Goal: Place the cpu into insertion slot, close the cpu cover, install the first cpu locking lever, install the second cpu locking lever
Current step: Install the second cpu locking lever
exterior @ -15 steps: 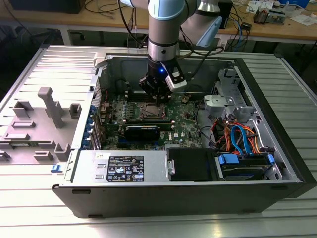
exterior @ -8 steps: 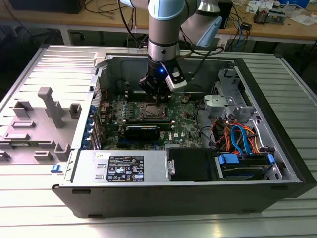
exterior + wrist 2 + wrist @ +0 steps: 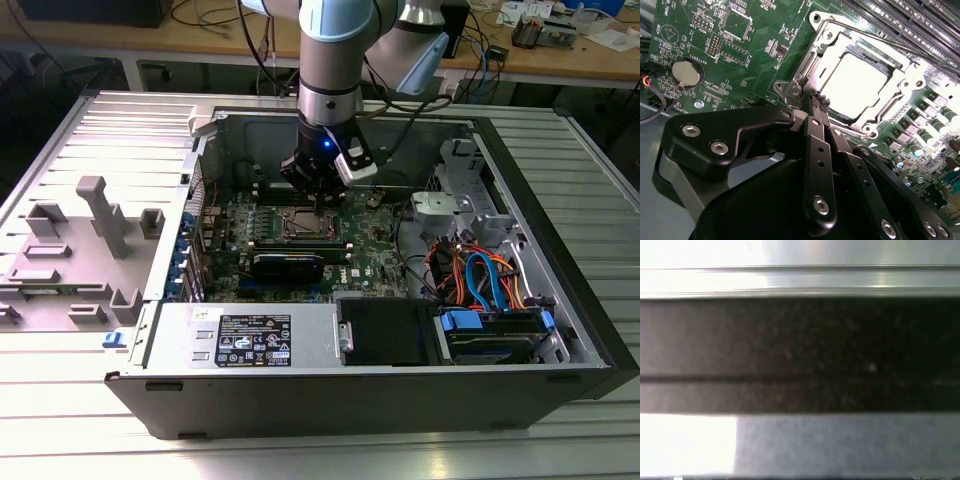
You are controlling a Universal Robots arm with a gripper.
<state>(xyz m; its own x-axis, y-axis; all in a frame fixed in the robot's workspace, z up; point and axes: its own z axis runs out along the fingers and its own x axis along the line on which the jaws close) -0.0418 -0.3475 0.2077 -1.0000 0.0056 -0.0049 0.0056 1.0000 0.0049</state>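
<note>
the hand, fingers pressed together on nothing, hovers at the cpu cover's edge; the cpu sits in the insertion slot, board centre, cover shut over it.

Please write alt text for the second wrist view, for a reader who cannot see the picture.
The black claw, its fingers together, has its tips at a corner of the cpu cover, which lies closed over the cpu on the green motherboard. A round coin battery sits on the board to one side.
</note>
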